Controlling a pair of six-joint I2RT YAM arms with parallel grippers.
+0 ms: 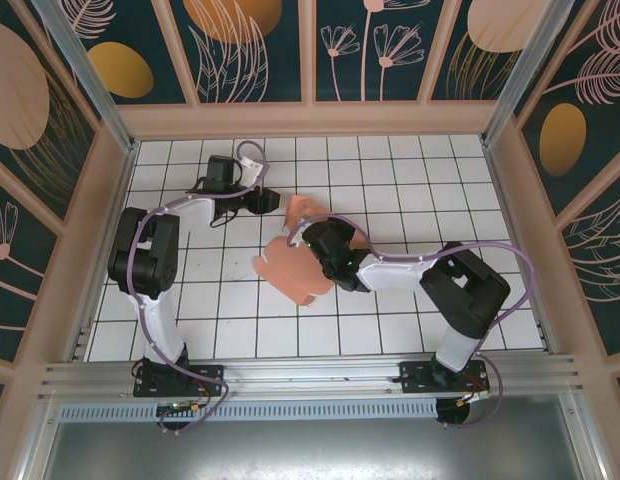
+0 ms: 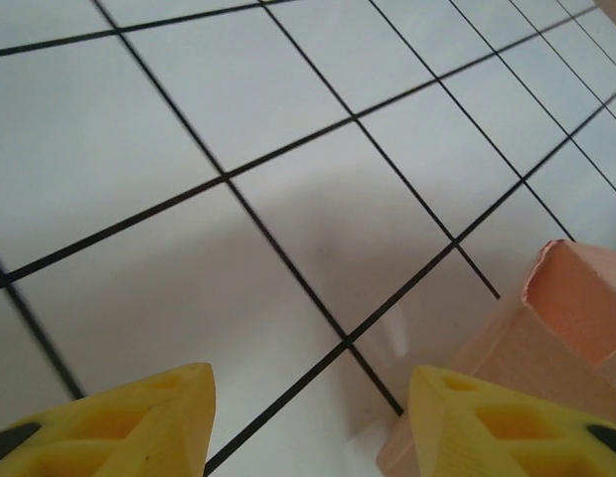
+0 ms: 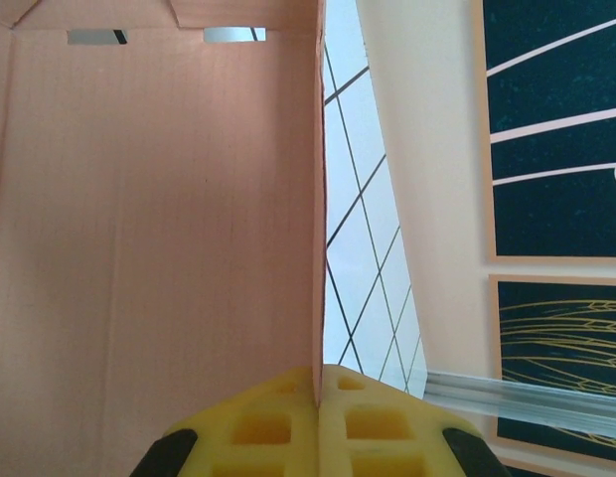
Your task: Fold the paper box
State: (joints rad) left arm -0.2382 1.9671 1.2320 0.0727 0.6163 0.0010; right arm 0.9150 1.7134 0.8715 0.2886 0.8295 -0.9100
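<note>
The paper box (image 1: 290, 268) is a salmon-pink card piece, partly folded and held up off the tiled floor in the middle of the cell. My right gripper (image 1: 315, 240) is shut on one of its upright edges; in the right wrist view the yellow fingertips (image 3: 318, 383) pinch that thin edge, and a wide panel of the paper box (image 3: 159, 219) with two slots stands to the left. My left gripper (image 1: 262, 203) hovers open just left of the box's upper flap. Its yellow fingers (image 2: 139, 422) have bare floor between them, and a corner of the paper box (image 2: 561, 318) lies beside the right finger.
White floor tiles with black grid lines (image 1: 390, 200) surround the box. Peach frame walls with dark floral panels (image 1: 310, 118) close in the back and sides. An aluminium rail (image 1: 310, 375) runs along the near edge by the arm bases.
</note>
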